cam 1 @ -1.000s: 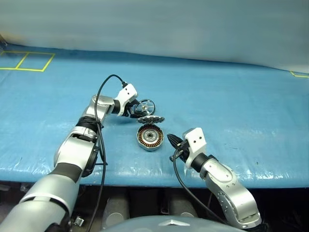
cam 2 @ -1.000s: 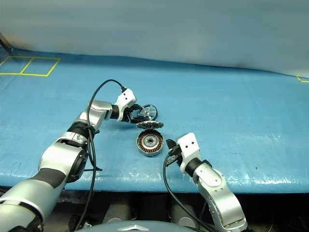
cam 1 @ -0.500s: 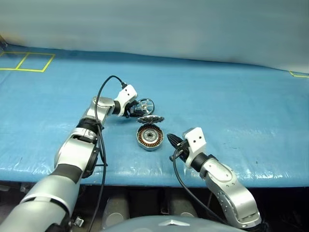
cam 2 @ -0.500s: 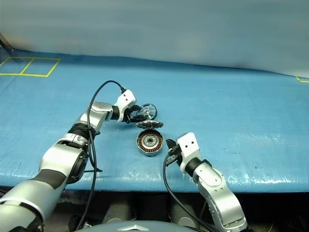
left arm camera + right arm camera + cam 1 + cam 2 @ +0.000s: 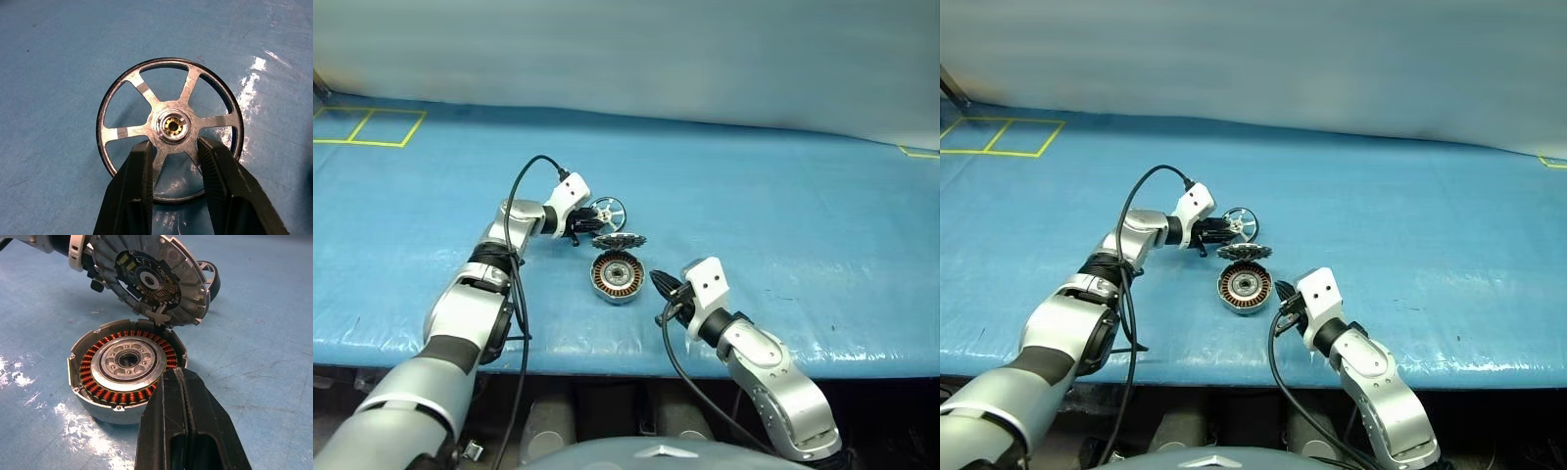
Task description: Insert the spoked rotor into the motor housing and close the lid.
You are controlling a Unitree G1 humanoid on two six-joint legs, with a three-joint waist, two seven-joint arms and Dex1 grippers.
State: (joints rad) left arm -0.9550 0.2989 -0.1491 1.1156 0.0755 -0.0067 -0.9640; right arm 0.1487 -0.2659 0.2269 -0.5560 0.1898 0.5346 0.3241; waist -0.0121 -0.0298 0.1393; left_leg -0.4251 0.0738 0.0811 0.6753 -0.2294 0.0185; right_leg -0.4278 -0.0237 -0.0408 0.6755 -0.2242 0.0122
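My left hand (image 5: 171, 171) is out at the far-left side of the parts, pointing forward and down at the spoked rotor (image 5: 169, 128). The 2 fingers (image 5: 132, 191) straddle 2 spokes just below the silvery hub, reaching through the gaps either side. They look pinched in around those spokes, but I can't tell if both pads bear on them, so not sure the grip is firm yet. In the head views the rotor (image 5: 606, 211) looks tipped up on edge rather than flat on the blue desk (image 5: 783, 196), face toward my wrist cam.

Motor housing (image 5: 124, 374) sits open-side up on the desk, copper windings and centre bearing exposed, nothing inside yet. The lid (image 5: 151, 279) stands up from its far edge on the hinge, dark inner face toward my right wrist cam, so the mouth is clear from above.

Right hand (image 5: 183, 396) is shut w/ nothing in it, tips just beside the housing rim on the near side; can't tell if touching.

Key relation: the housing (image 5: 617, 277) lies back toward me and a bit right of the rotor, w/ the raised lid (image 5: 619, 241) between the 2. Left hand is the nearer 1 to the rotor, so I judge it should lift, clear the lid's toothed rim, level the rotor, hub over bearing, then lower.
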